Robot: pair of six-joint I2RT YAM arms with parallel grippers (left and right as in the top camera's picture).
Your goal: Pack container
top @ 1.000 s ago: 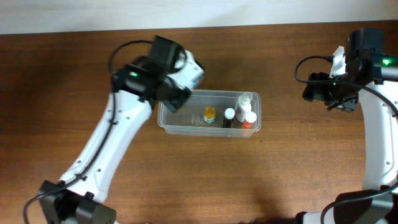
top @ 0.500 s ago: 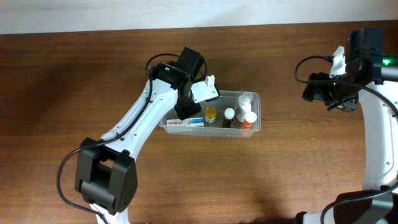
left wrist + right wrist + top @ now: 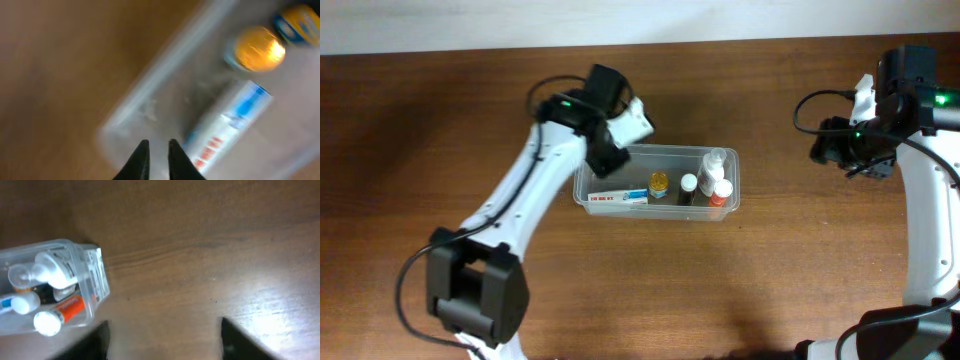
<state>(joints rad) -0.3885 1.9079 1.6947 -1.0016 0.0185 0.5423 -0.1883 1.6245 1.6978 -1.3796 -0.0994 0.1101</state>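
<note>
Where the container (image 3: pixel 660 148) sits: mid-bench, slightly toward the right edge, holding small bottles (image 3: pixel 713 165) and a white carton (image 3: pixel 616 199).
Long axis: left to right, parallel with the bench's near edge, open top facing up.
Left fingers (image 3: pixel 142 155): pinched almost together, empty, over the container's far-left corner; judged the nearer arm.
Right fingers (image 3: pixel 97 342): spread, empty, well apart by the right edge.

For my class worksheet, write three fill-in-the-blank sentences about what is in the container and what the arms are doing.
The container holds ___ small bottles. The white box lies at the end nearest the ___ arm. The right gripper, away from the container, holds ___.
Missing words: four; left; nothing.
</note>
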